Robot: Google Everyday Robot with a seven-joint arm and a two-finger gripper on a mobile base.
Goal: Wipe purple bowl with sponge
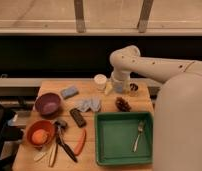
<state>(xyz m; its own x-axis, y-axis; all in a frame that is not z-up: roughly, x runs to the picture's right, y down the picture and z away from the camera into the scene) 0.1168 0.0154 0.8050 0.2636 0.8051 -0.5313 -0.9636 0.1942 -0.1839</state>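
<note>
Purple bowl (48, 104) left, blue sponge (69, 92) behind; pincer (116, 86) beside white cup (100, 81), open, whether gripping anything cannot tell

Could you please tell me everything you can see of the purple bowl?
The purple bowl is round and dull-finished, plastic by its look, and darker inside. It stands upright, mouth up, seemingly empty, near the picture's left edge of the wooden table. Only the table touches it. The blue sponge lies apart, just behind it to the right. The hand is well away, at the table's far side.
</note>
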